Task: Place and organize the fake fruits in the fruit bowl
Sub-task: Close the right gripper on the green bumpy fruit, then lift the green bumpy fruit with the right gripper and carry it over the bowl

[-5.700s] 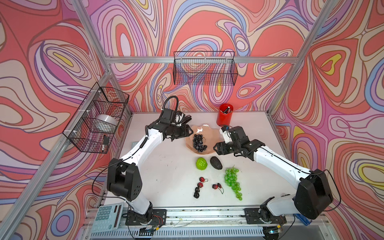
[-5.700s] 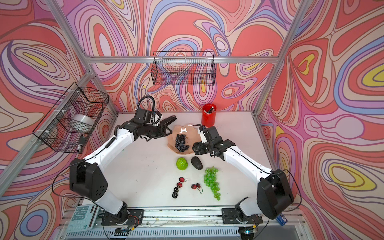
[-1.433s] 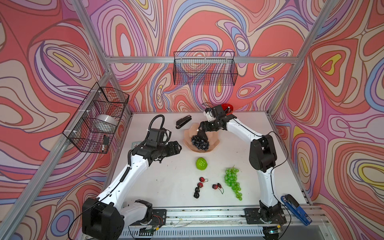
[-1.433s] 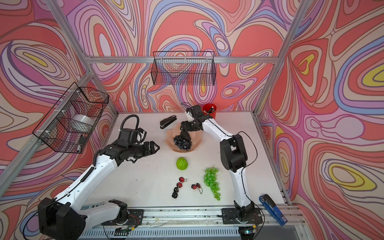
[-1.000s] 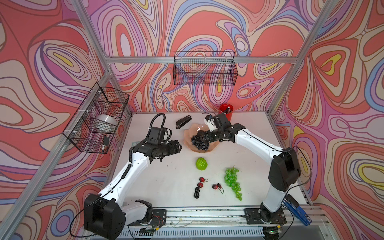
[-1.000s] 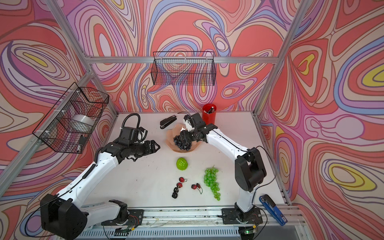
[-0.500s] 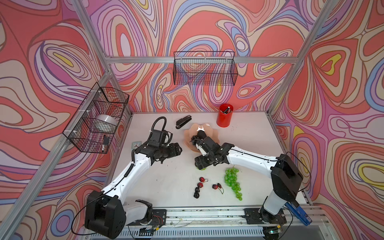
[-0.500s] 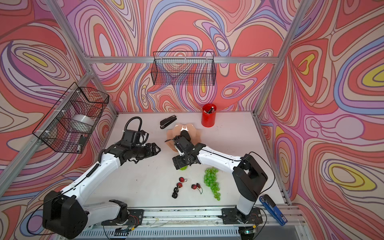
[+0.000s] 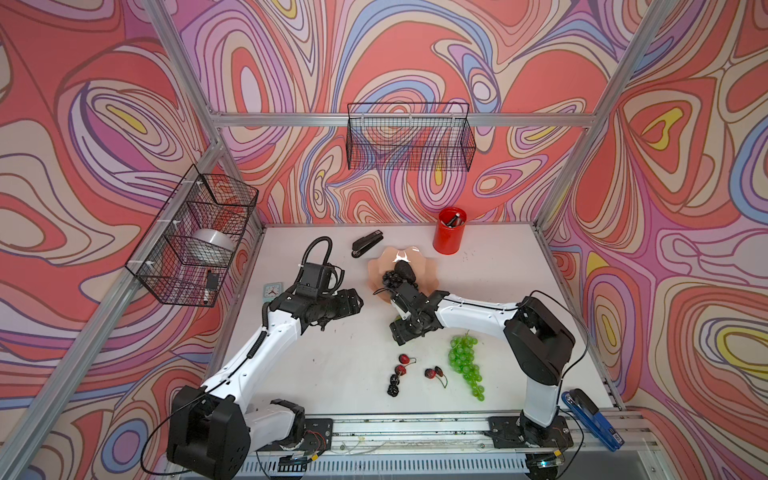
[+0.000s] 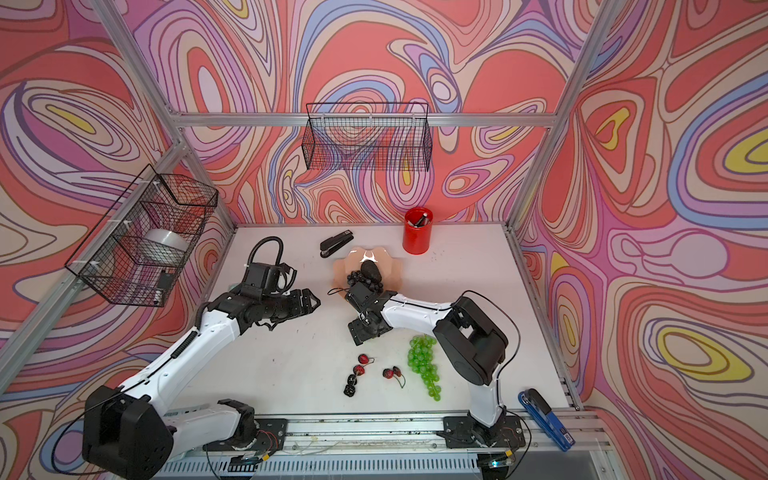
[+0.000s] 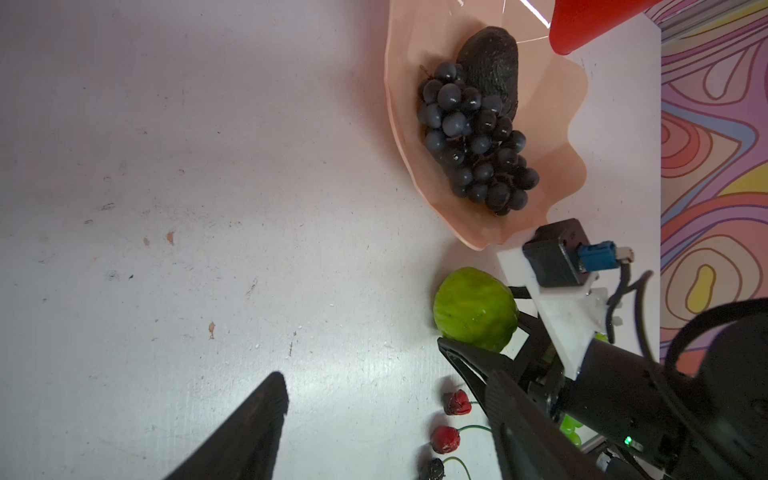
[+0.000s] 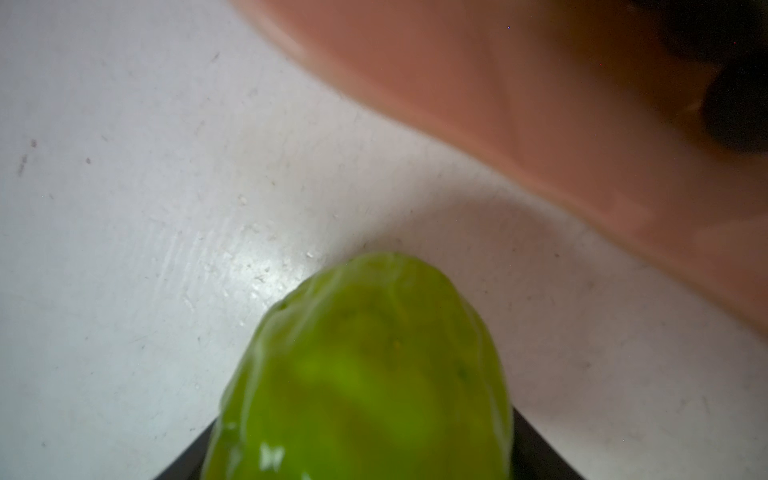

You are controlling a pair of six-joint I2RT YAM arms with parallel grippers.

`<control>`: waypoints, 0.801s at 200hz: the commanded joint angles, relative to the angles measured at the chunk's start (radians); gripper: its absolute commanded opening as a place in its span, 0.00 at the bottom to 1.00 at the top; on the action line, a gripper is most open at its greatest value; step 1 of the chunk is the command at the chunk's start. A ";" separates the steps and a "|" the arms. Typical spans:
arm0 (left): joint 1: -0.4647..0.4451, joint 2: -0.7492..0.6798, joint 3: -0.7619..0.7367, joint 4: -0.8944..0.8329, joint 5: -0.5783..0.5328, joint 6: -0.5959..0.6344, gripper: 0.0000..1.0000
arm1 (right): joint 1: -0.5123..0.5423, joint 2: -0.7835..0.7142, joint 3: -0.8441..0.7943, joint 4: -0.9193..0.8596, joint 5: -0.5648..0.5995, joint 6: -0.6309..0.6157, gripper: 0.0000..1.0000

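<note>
Over the white table, the left gripper is hanging wide open. The fruit bowl is cradling the dark purple grape bunch and dark avocado. Just beside it, the right gripper is closing around the glossy lime-green round fruit on the tabletop.
</note>
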 commanded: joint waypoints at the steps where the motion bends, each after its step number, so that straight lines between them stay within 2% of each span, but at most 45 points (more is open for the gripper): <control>1: 0.005 -0.028 -0.009 -0.010 -0.026 0.019 0.79 | 0.003 0.003 0.021 0.020 0.018 -0.006 0.66; 42: 0.004 -0.020 -0.015 -0.003 -0.030 0.013 0.79 | 0.003 -0.047 -0.008 0.022 0.022 -0.006 0.52; 98: 0.004 -0.034 -0.021 0.012 -0.052 -0.002 0.78 | 0.002 -0.180 -0.016 -0.026 0.024 -0.016 0.47; 134: 0.005 -0.050 -0.021 0.009 -0.072 0.002 0.78 | -0.041 -0.175 0.172 -0.151 0.050 -0.106 0.46; 160: 0.004 -0.055 -0.019 0.003 -0.068 0.005 0.78 | -0.155 -0.114 0.306 -0.191 0.042 -0.196 0.46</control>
